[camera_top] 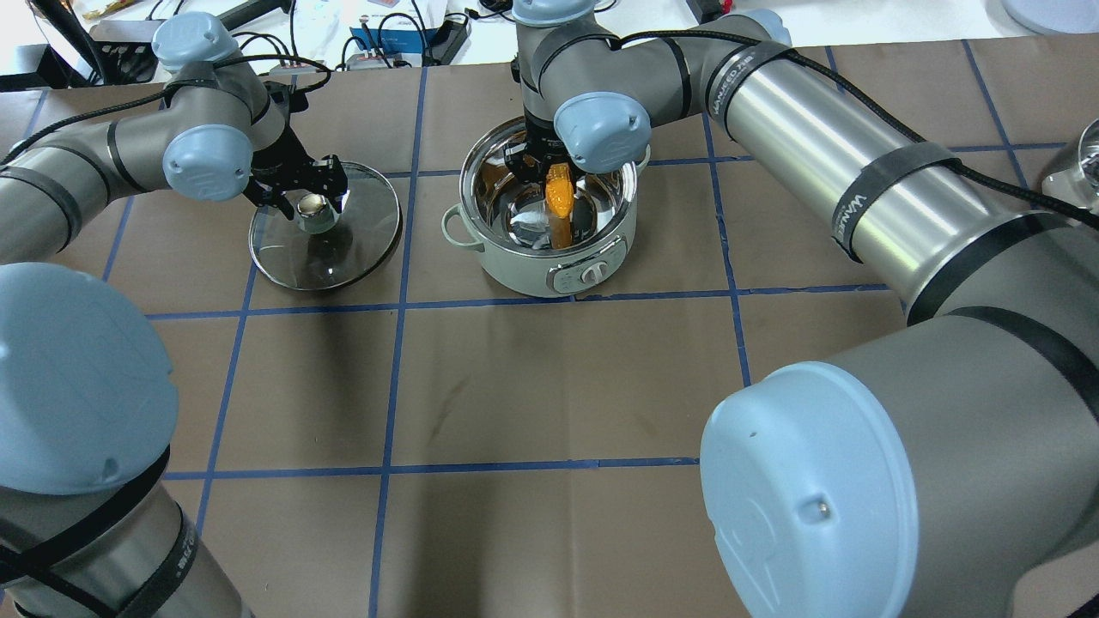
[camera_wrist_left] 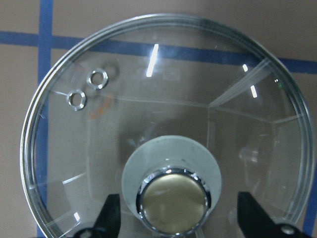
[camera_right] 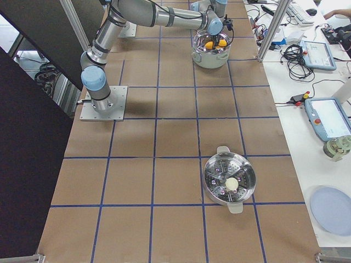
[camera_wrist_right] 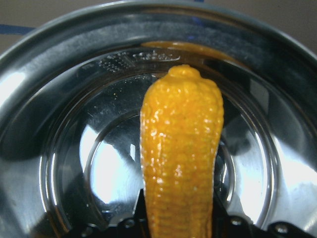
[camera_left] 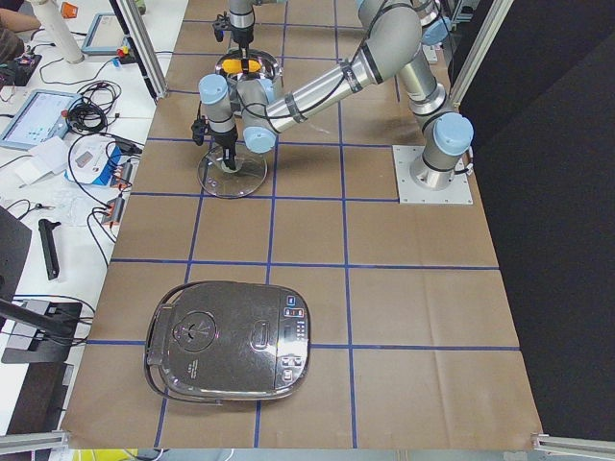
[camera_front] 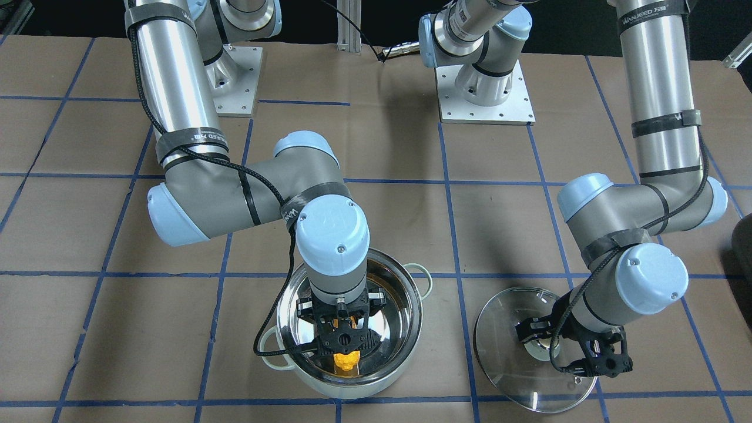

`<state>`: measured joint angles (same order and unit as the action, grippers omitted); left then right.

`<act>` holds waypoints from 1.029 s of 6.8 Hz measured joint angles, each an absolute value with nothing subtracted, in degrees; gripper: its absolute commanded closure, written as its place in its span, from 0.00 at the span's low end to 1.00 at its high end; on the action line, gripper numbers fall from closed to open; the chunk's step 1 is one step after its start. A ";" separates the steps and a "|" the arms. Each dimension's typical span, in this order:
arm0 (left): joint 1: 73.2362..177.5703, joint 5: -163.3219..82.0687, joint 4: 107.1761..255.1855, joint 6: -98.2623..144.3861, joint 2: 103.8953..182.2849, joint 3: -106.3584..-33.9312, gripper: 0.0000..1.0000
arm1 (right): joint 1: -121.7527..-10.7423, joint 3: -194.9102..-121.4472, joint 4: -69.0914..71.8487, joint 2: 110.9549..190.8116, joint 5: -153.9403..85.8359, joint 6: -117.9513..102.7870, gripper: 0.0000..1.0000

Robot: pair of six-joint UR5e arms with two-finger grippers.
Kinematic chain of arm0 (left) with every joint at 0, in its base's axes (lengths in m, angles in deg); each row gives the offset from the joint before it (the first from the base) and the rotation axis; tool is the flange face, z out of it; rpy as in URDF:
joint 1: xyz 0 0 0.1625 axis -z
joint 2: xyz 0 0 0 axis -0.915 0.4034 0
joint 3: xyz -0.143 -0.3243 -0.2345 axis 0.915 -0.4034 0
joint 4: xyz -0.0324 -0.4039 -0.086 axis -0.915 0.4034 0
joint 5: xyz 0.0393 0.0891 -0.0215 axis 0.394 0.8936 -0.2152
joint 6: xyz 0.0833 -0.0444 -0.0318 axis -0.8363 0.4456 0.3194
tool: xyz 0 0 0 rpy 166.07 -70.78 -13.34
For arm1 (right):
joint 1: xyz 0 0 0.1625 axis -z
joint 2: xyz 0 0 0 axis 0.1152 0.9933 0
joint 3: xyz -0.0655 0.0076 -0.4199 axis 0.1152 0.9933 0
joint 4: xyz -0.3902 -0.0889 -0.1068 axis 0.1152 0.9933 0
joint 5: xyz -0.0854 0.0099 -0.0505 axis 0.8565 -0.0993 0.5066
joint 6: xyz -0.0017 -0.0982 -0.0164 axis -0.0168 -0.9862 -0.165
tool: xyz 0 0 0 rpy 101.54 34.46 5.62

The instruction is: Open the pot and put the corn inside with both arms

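The steel pot [camera_front: 411,305] stands open on the table, also seen from overhead [camera_top: 532,266]. My right gripper [camera_front: 345,346] is shut on the orange-yellow corn [camera_front: 345,359] and holds it down inside the pot, tip pointing at the side. The glass lid [camera_front: 511,311] lies flat on the table beside the pot [camera_top: 361,232]. My left gripper [camera_top: 313,184] is open over the lid. Its fingers [camera_wrist_left: 110,218] stand on either side of the steel knob [camera_wrist_left: 173,201], with gaps to it.
A closed rice cooker [camera_left: 231,341] sits far along the table on the left-arm side. A steamer pot [camera_right: 230,181] and a blue plate [camera_right: 332,211] lie far off on the right-arm side. The arm base plates [camera_front: 487,94] are behind the pot.
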<state>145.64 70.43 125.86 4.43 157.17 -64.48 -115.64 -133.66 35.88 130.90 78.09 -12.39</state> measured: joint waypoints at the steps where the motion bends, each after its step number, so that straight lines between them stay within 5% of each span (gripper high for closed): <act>1: 145.90 70.41 128.96 4.97 154.46 -64.03 0.00 | -115.90 -134.16 36.02 130.37 77.68 -12.39 0.64; 2: 146.00 70.46 134.35 5.16 150.34 -63.42 0.00 | -116.20 -134.95 36.19 130.01 77.61 -12.45 0.01; 7: 149.92 67.12 155.01 4.55 131.99 -62.71 0.00 | -116.10 -135.72 33.84 136.62 78.26 -13.63 0.00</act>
<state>149.92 67.12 155.01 4.55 131.99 -62.71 -116.10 -135.72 33.84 136.62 78.26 -13.63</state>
